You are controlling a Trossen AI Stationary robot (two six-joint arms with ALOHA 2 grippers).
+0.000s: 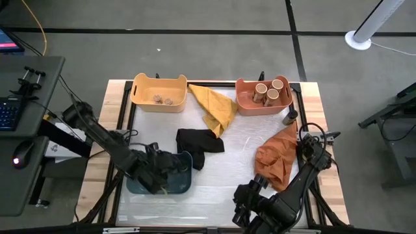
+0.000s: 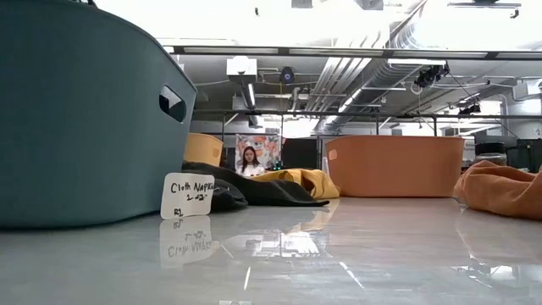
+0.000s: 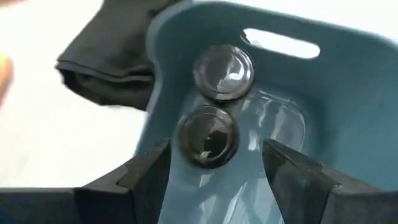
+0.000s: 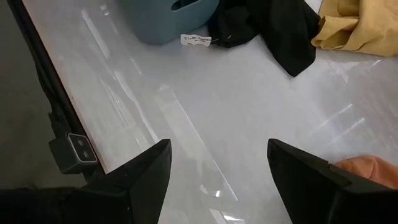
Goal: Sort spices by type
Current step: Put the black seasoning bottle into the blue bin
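Two dark-lidded spice jars [image 3: 222,70] [image 3: 207,137] stand upright side by side on the floor of the blue bin [image 1: 179,181]. My left gripper [image 3: 214,180] hovers open just above the bin [image 1: 159,174], one finger on each side of the nearer jar without touching it. Tan-lidded jars [image 1: 270,91] stand in the salmon bin [image 1: 244,104]. Two small spice jars stand in the yellow bin [image 1: 140,88]. One dark-lidded jar [image 1: 289,117] stands on the table beside the salmon bin. My right gripper [image 4: 217,174] waits open over bare table near the front edge [image 1: 244,198].
A black cloth [image 1: 198,144] lies next to the blue bin, a yellow cloth [image 1: 216,107] between the two far bins, and an orange cloth [image 1: 276,156] at the right beside my right arm. A small label card [image 2: 186,195] stands in front of the blue bin.
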